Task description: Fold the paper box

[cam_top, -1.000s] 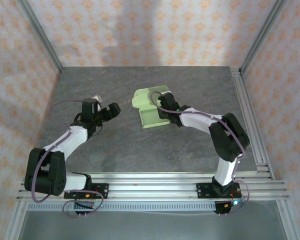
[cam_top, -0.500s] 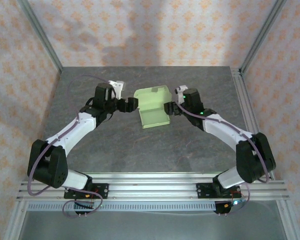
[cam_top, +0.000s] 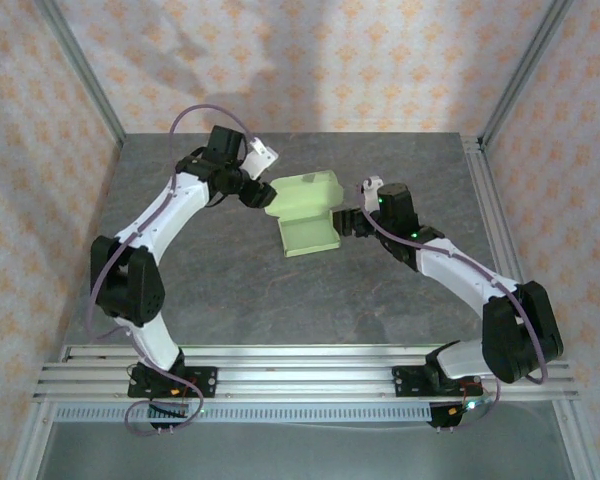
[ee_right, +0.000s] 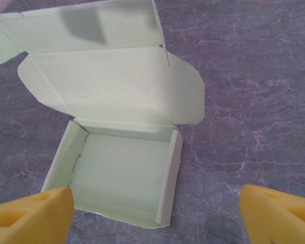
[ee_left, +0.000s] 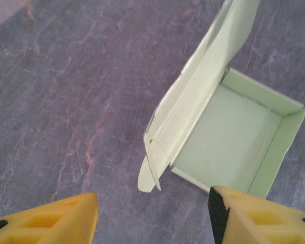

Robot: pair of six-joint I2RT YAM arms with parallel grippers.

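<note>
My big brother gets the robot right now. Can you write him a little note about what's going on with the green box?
The paper box sits mid-table, between the arms.
The left gripper is open and empty, at the left edge of the raised lid.
The right gripper is open and empty, by the box's right side.
Done: the tray walls stand up.
Left: fold the lid down and tuck its flaps in.
</note>
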